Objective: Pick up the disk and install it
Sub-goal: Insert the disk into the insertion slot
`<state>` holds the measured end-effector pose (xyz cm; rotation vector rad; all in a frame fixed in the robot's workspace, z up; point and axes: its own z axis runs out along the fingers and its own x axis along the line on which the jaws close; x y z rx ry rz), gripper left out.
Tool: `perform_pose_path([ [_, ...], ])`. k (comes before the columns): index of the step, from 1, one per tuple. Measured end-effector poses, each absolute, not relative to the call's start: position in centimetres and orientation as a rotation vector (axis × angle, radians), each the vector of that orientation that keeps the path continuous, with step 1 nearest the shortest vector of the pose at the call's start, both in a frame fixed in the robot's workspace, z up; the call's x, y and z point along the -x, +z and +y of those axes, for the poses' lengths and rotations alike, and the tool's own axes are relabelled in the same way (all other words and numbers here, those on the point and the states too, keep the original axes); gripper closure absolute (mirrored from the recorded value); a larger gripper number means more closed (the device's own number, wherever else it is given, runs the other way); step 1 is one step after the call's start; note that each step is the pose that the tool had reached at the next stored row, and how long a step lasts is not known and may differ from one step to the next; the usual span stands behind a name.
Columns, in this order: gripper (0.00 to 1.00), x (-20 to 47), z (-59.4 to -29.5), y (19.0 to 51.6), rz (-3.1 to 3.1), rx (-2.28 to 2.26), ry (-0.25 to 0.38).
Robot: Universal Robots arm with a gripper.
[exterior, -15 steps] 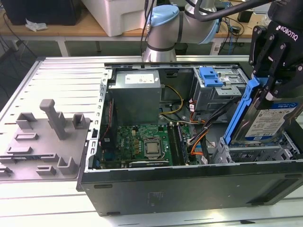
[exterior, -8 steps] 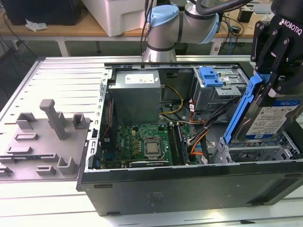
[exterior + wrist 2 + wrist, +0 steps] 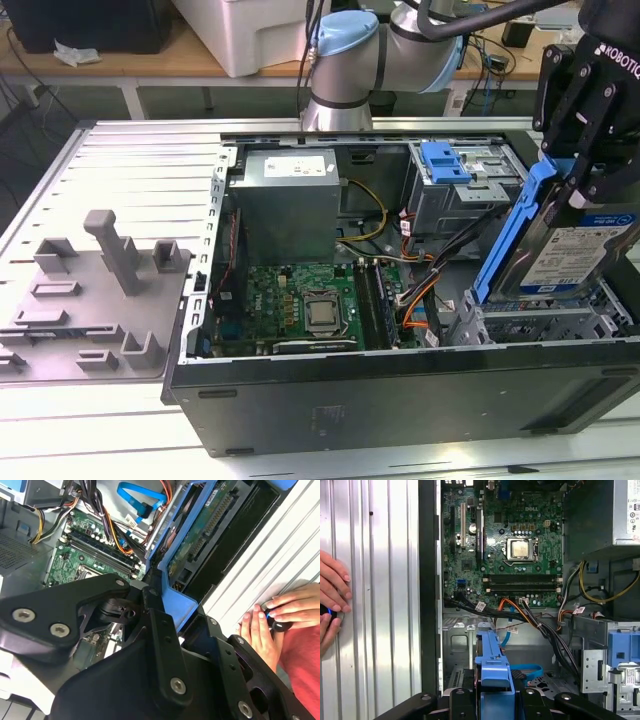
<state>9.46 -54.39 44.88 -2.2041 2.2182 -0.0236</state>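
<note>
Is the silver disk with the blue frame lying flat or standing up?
Standing up, slightly tilted: in the exterior view the silver-metal disk with blue plastic frame hangs on edge from the black gripper.

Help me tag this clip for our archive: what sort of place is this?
Probably a robotics lab set up for computer assembly: an open computer case lies on a slatted metal table, the gripper holds the disk over it, and a wooden-topped workbench stands behind.
</note>
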Motion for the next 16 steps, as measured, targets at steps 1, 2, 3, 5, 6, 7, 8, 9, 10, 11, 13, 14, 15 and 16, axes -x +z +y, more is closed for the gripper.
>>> perform_pose_path([
  [1, 0.63, -9.47, -54.41, 44.88, 2.218, 2.204, -0.024],
  [2, 0.63, -9.47, -54.42, 44.87, 2.218, 2.204, -0.023],
  [3, 0.63, -9.47, -54.43, 44.88, 2.218, 2.204, -0.024],
  [5, 0.63, -9.46, -54.43, 44.84, 2.219, 2.203, -0.024],
  [6, 0.63, -9.46, -54.44, 44.85, 2.220, 2.203, -0.024],
  [7, 0.63, -9.45, -54.44, 44.84, 2.220, 2.202, -0.024],
  [8, 0.63, -9.45, -54.44, 44.83, 2.220, 2.202, -0.024],
  [9, 0.63, -9.44, -54.44, 44.83, 2.220, 2.202, -0.023],
  [10, 0.63, -9.44, -54.44, 44.83, 2.220, 2.202, -0.024],
  [11, 0.63, -9.44, -54.44, 44.83, 2.221, 2.201, -0.024],
  [13, 0.63, -9.44, -54.44, 44.83, 2.225, 2.197, -0.024],
  [14, 0.63, -9.44, -54.44, 44.83, 2.227, 2.195, -0.024],
  [15, 0.63, -9.44, -54.44, 44.83, 2.229, 2.193, -0.024],
  [16, 0.63, -9.44, -54.44, 44.83, 2.233, 2.189, -0.024],
])
